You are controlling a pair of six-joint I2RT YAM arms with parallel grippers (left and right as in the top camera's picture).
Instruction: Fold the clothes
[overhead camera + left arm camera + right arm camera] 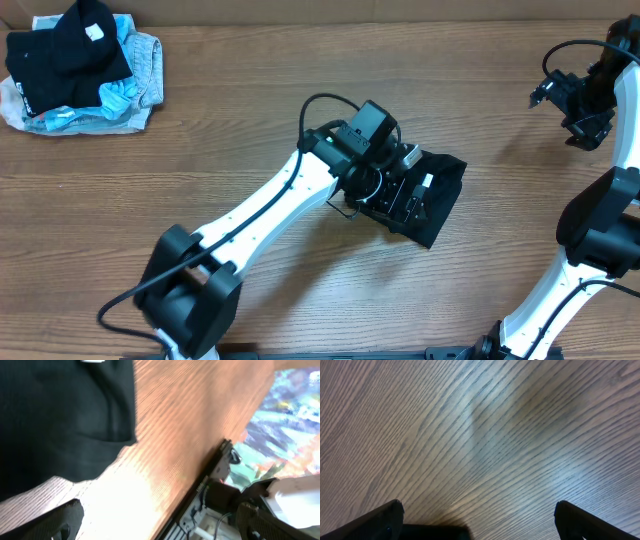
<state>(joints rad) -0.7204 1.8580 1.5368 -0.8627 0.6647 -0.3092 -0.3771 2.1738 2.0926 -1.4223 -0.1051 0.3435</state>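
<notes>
A folded black garment (445, 185) lies on the wooden table right of centre. It also fills the upper left of the left wrist view (60, 415). My left gripper (398, 185) hovers just over its left part, and its fingers (157, 515) are spread wide and empty above the cloth. My right gripper (560, 108) is at the far right back of the table, well away from the garment. It is open and empty over bare wood (477, 510).
A pile of clothes sits at the back left corner, with a black garment (70, 50) on top of light blue denim (145, 60). The table's edge (200, 490) and equipment beyond it show in the left wrist view.
</notes>
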